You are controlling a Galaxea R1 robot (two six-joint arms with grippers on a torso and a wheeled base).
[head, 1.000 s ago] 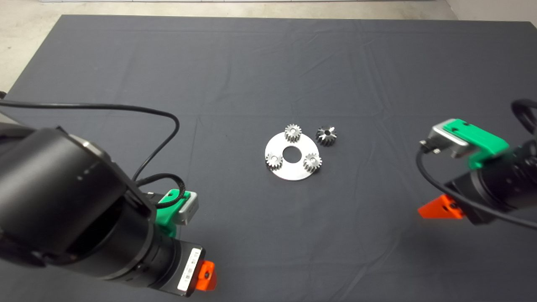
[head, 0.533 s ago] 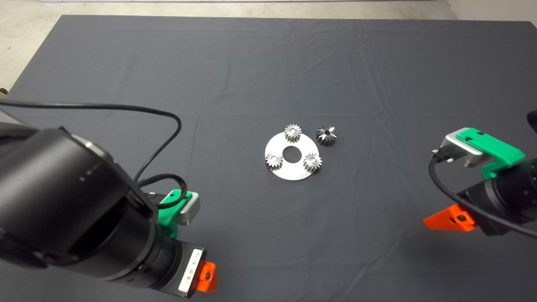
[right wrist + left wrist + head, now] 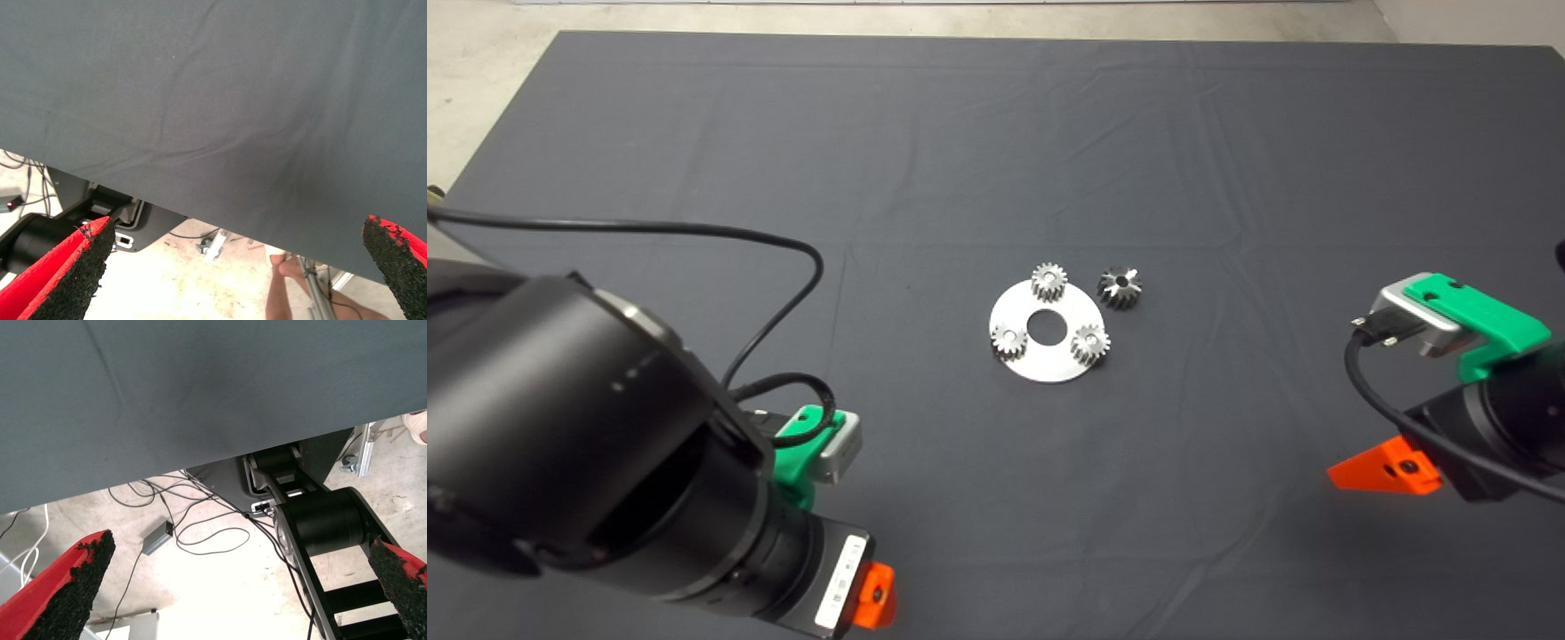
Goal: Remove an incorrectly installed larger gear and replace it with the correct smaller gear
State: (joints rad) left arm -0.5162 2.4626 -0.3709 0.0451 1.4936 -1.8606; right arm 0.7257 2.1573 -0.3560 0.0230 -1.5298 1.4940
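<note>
Left gripper (image 3: 233, 587): fingers spread wide, empty
Right gripper (image 3: 233, 267): fingers apart, empty
Risk: none seen from your arms, both well clear of the larger gear (image 3: 1118, 287) and the plate (image 3: 1040, 360)

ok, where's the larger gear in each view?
Head view: the larger gear lies on the mat right of the round plate, off it, near the plate's top small gear.
Left wrist view: not in it.
Right wrist view: not in it.
Shared landmark: the dark mat, whose edge shows in all three views.
</note>
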